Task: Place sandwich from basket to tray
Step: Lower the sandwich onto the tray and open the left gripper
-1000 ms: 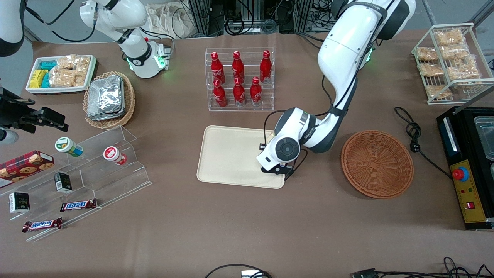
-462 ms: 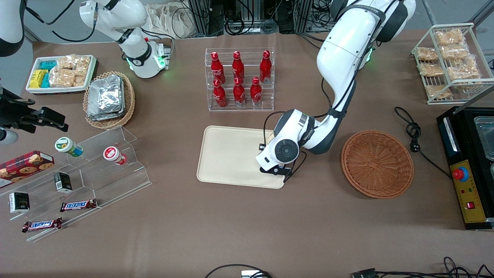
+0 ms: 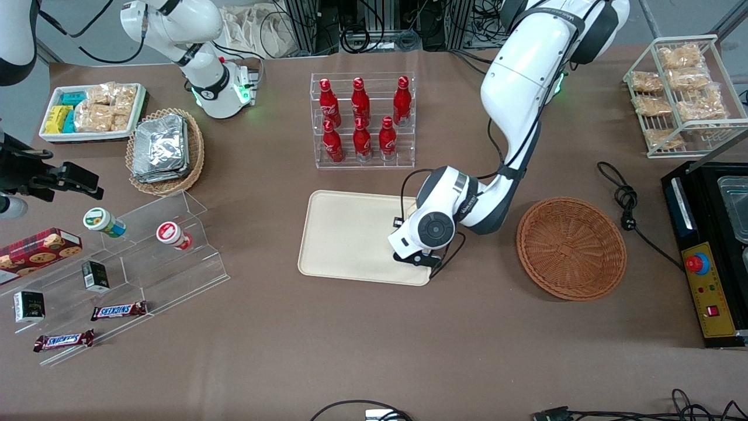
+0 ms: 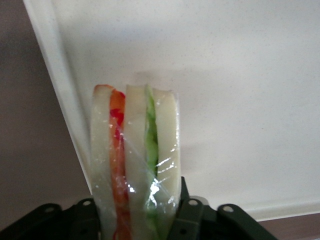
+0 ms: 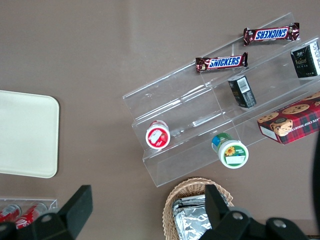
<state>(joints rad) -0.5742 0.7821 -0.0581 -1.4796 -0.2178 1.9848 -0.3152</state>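
A wrapped wedge sandwich [image 4: 135, 160], pale bread with orange-red and green filling, stands upright between the black fingers [image 4: 189, 212] of my left gripper [image 4: 137, 207], which is shut on it. The sandwich rests on the cream tray [image 4: 225, 75], close to the tray's raised rim [image 4: 55, 75]. In the front view the white wrist covers the gripper [image 3: 418, 257] and the sandwich, over the tray [image 3: 345, 234] at its edge nearest the basket. The round reddish-brown wicker basket [image 3: 571, 248] sits empty beside the tray, toward the working arm's end of the table.
A clear rack of red bottles [image 3: 362, 120] stands farther from the camera than the tray. A tiered acrylic stand [image 3: 146, 257] with snacks, an oval basket of foil packs [image 3: 165, 151] and a white bin [image 3: 93, 111] lie toward the parked arm's end. A wire rack [image 3: 681, 93] stands past the basket.
The wrist has shifted only slightly over the tray's edge. The sandwich stays held in the gripper.
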